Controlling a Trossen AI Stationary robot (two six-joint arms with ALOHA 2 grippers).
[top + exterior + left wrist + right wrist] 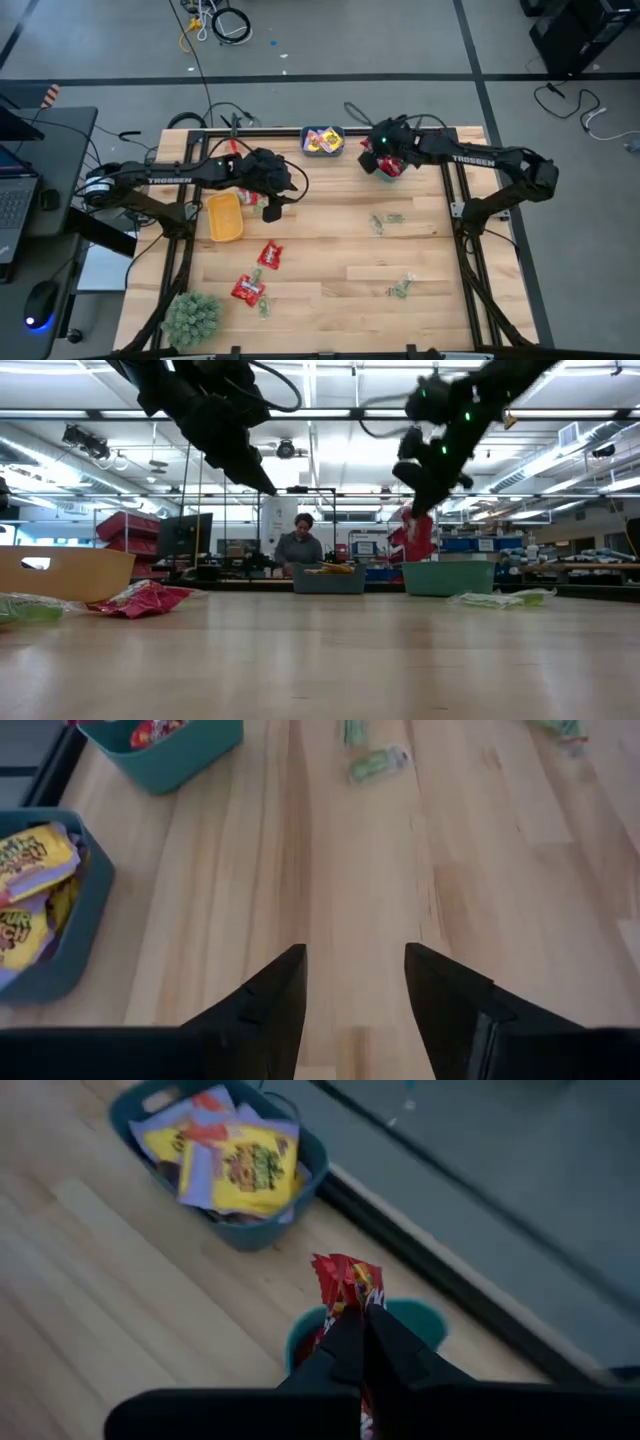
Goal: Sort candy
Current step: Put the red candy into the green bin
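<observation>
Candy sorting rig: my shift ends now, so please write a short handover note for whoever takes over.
Right gripper: shut on a red packet, held above the teal bin at the table's far edge.
Left gripper: open, empty, over bare table beside the yellow bin.
Done: yellow packets lie in the second teal bin; some red ones in the first.
Left: three red packets on the left side, green pieces mid-table, and more toward the near edge.

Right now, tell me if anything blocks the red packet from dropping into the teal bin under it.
Nothing visible does. The right gripper holds the red packet pinched directly above the teal bin, with only open air between them.
</observation>
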